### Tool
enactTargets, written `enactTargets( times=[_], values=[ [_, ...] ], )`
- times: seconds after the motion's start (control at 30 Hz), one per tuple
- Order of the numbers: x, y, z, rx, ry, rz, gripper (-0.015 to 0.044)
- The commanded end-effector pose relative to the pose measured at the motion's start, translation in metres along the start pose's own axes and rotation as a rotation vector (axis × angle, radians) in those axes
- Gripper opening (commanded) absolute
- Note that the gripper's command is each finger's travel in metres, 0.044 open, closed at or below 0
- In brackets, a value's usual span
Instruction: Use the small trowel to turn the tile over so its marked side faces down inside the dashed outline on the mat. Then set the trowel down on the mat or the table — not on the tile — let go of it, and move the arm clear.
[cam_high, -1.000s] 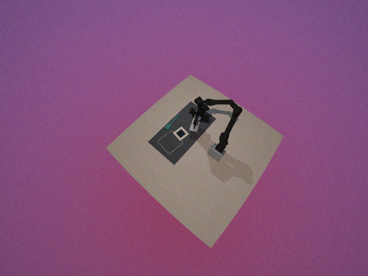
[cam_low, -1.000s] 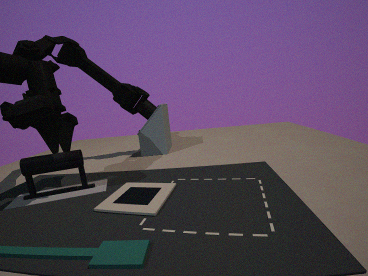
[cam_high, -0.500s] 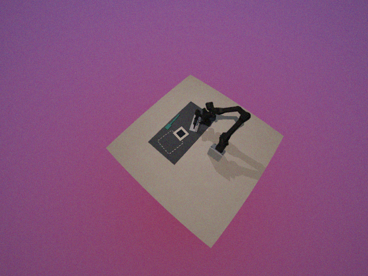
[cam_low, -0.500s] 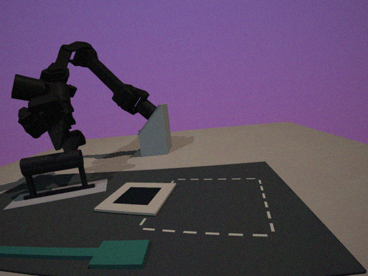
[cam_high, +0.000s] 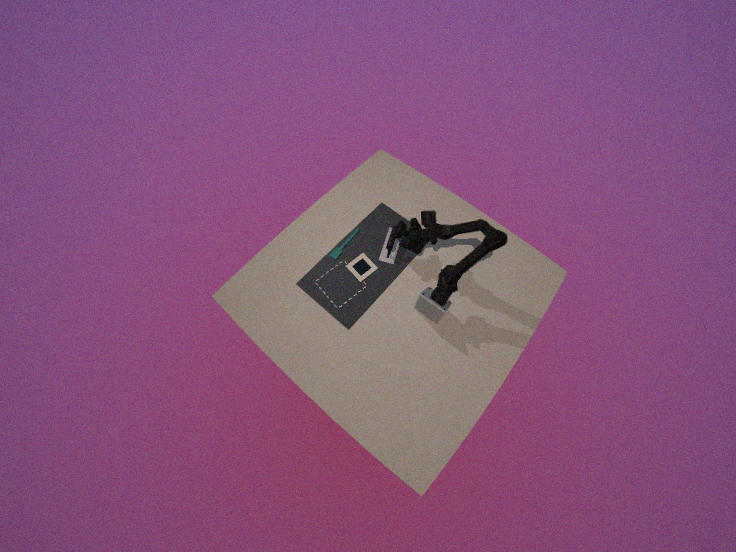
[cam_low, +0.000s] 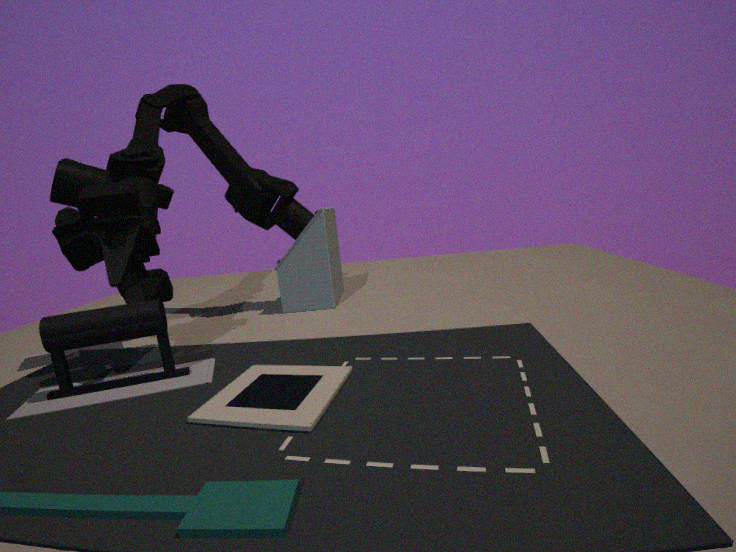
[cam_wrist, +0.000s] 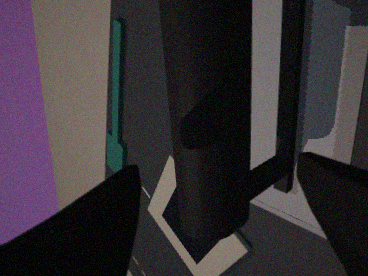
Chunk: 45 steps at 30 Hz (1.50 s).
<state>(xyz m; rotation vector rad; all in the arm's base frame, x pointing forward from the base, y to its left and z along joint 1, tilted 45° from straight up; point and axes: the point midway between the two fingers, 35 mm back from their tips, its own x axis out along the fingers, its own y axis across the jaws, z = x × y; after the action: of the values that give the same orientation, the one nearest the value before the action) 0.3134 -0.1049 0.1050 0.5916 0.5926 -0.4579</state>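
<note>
The trowel, a dark bar handle on a light grey blade, lies on the dark mat at its end nearest the arm. My gripper is open, low over the handle, with one finger on each side of it and gaps showing in the wrist view. The white tile lies flat with its dark marked square up, overlapping one corner of the dashed outline.
A flat green tool lies on the mat's edge, away from the arm. The arm's grey base block stands on the beige table beside the mat.
</note>
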Motion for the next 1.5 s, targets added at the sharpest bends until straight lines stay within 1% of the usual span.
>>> enactTargets(
  times=[0.0, 1.2, 1.37, 1.47],
  values=[
    [0.004, 0.001, 0.000, -0.006, 0.000, 0.004, 0.0300],
    [0.059, 0.000, -0.001, -0.005, 0.004, 0.003, 0.0300],
    [0.059, 0.000, -0.001, -0.005, 0.004, 0.003, 0.0169],
    [0.059, 0.000, -0.001, -0.005, 0.004, 0.003, 0.0149]
  ],
)
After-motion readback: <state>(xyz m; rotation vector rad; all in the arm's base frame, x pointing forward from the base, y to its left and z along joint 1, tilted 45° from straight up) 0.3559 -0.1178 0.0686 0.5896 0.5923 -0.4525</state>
